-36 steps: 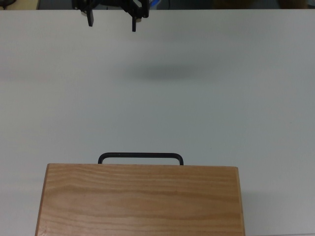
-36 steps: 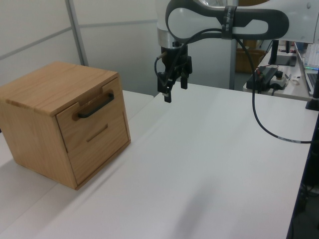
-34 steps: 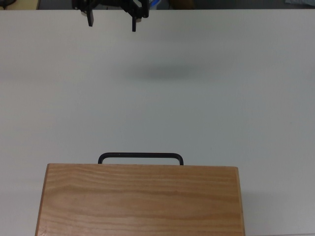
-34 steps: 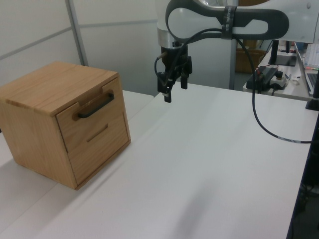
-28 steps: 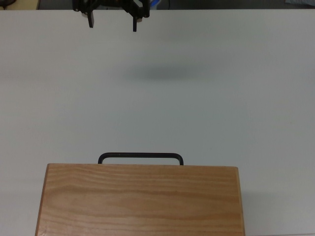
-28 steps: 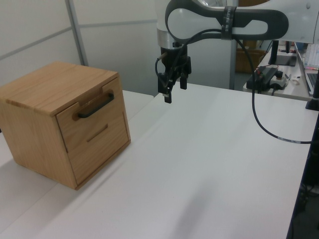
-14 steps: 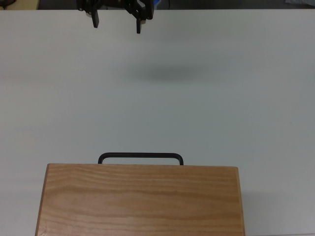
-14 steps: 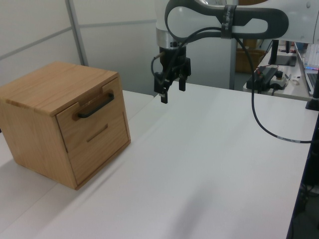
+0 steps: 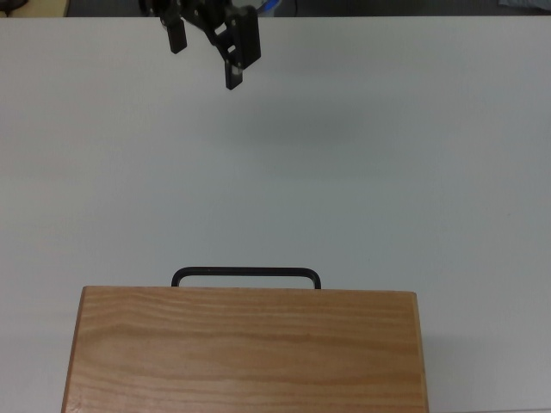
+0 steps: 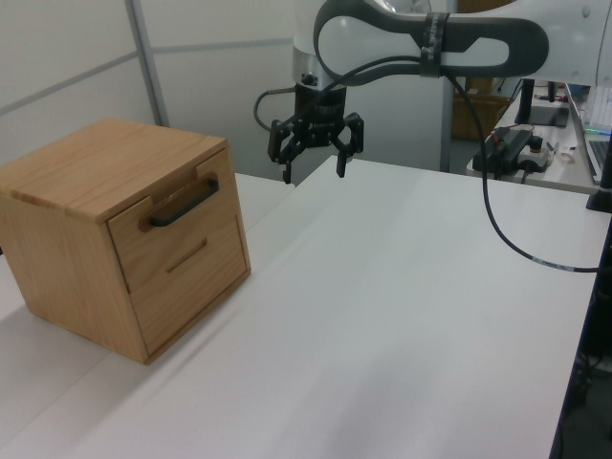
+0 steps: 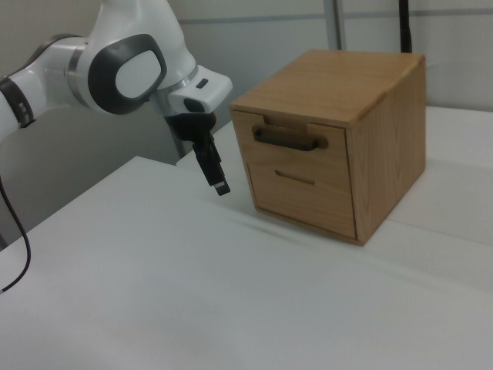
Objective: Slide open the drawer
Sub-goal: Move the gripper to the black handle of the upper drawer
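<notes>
Since a moment ago the claw has turned: in the left view its two fingers now stand side by side, where before one sat nearly behind the other. It has also come a little closer to the wooden box. Nothing else has moved.

The white tabletop is the biggest thing, and it fills most of each view. The robot arm is white and grey, with a black cable hanging from it in the left view. It reaches over the tabletop from the far side, away from the wooden box.

The wooden box stands on the tabletop. In the top view only its flat top shows, at the bottom edge.

The drawer is in the front of the wooden box, near the top. It is pushed all the way in, with its front flat against the box. Its thin black handle runs across the drawer front. In the top view the handle sticks out just past the box's edge.

The claw hangs in the air above the tabletop, well apart from the wooden box and facing its front side. Its fingers point down and are spread wide, with nothing between them. In the right view the claw is to the left of the wooden box, about level with the drawer.
</notes>
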{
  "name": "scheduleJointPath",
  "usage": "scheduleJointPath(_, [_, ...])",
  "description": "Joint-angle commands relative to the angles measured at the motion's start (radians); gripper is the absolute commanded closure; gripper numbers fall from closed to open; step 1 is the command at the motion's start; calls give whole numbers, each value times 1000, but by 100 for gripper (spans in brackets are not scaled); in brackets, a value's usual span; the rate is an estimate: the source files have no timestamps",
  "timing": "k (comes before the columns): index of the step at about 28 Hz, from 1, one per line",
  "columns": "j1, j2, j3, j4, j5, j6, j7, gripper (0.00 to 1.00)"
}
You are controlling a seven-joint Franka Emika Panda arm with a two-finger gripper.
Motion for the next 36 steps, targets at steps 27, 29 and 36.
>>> scheduleJointPath(27, [3,308,53,188,-89,367,656,2])
scheduleJointPath(29, [3,332,59,220,-101,373,677,2])
scheduleJointPath(36, [6,424,79,325,-140,389,728,4])
